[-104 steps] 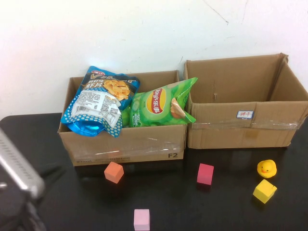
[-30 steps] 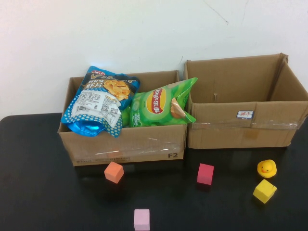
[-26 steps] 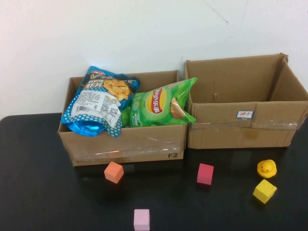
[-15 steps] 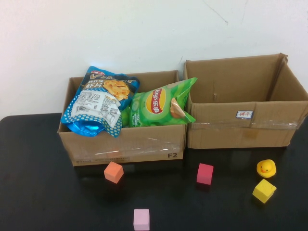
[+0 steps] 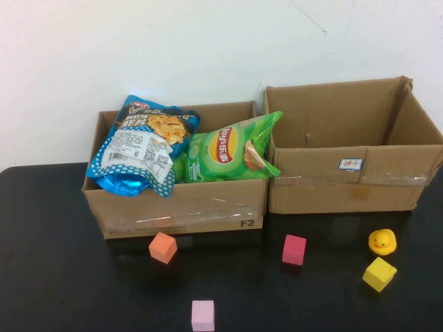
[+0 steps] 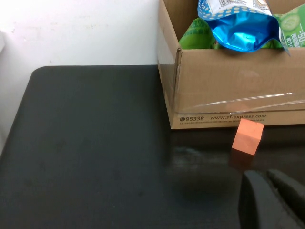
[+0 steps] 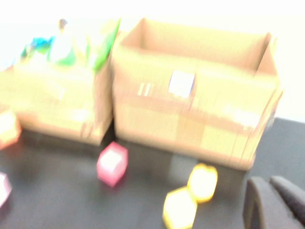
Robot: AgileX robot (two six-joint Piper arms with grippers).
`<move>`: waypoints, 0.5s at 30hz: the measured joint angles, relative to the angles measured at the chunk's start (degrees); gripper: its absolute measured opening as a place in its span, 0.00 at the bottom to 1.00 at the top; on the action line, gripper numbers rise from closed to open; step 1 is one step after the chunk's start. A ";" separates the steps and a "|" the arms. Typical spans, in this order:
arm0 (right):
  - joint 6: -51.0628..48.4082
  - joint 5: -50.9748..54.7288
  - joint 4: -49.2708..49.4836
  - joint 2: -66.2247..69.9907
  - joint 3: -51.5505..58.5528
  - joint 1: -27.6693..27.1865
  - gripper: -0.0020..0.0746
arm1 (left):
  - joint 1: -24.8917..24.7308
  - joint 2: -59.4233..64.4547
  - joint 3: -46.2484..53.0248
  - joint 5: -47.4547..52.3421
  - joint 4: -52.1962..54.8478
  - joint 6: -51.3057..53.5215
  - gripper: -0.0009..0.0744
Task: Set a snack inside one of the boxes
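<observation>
Three snacks lie in the left cardboard box (image 5: 187,207): a blue bag (image 5: 142,145) draped over its front rim, another green bag under it and a green chip bag (image 5: 225,149) leaning toward the right. The right box (image 5: 346,180) shows nothing inside. Neither arm appears in the high view. In the left wrist view my left gripper (image 6: 264,175) is shut and holds nothing, well above the black table near the orange cube (image 6: 248,137), in front of the left box (image 6: 228,90). In the blurred right wrist view my right gripper (image 7: 268,181) is shut and holds nothing, off the right box's (image 7: 190,109) corner.
On the black table in front of the boxes lie an orange cube (image 5: 163,247), a red cube (image 5: 293,249), a pink cube (image 5: 203,315), a yellow cube (image 5: 379,273) and a yellow duck (image 5: 382,241). A white wall stands behind the boxes.
The left arm that showed at the lower left of the high view has gone out of it. Boxes, snacks and cubes keep their places.
</observation>
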 joint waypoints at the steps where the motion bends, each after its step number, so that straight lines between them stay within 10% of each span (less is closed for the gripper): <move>1: -1.59 -3.75 0.79 -1.09 1.68 -2.13 0.03 | 0.00 0.00 0.00 0.00 0.00 0.00 0.01; 9: -6.43 -27.23 5.77 -6.94 15.84 -13.61 0.02 | 0.00 0.00 0.00 0.00 0.00 0.00 0.01; 15: -8.91 -14.68 8.62 -6.94 17.00 -15.77 0.02 | 0.00 0.00 0.00 0.00 0.00 0.00 0.01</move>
